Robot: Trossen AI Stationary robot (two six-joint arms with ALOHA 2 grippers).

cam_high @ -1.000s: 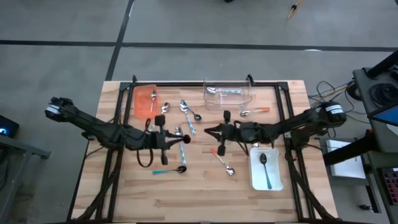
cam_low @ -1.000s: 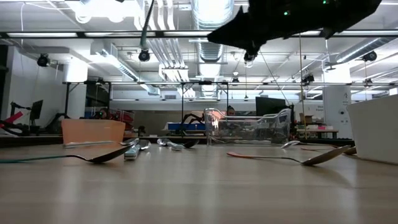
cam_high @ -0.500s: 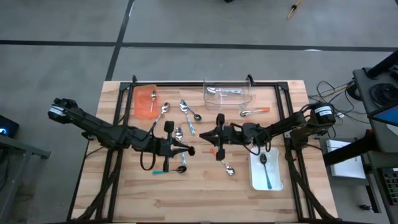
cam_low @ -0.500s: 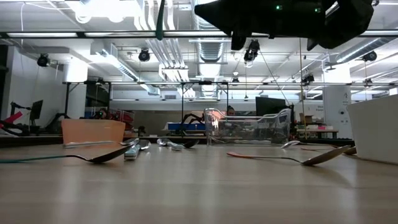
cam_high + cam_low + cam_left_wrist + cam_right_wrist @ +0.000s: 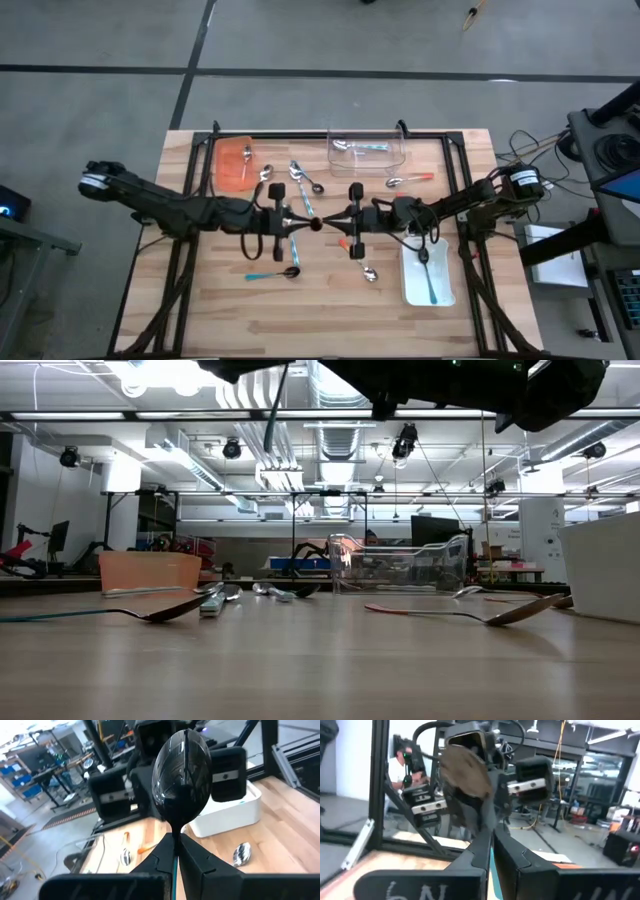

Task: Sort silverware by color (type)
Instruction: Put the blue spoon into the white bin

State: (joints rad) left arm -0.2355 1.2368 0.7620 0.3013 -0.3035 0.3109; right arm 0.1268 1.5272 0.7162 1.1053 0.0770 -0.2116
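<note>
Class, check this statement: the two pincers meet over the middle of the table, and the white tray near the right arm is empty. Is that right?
Not quite. The left pincer and right pincer do meet over mid-table, but the white tray is not empty: the high view shows one spoon lying in it.

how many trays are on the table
3: the orange tray at the far left, the clear tray at the far middle, the white tray near the right. None looks hidden.

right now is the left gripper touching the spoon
Touching. Left wrist view: the left gripper is shut on the spoon, pinching its thin handle just below the bowl.
</note>
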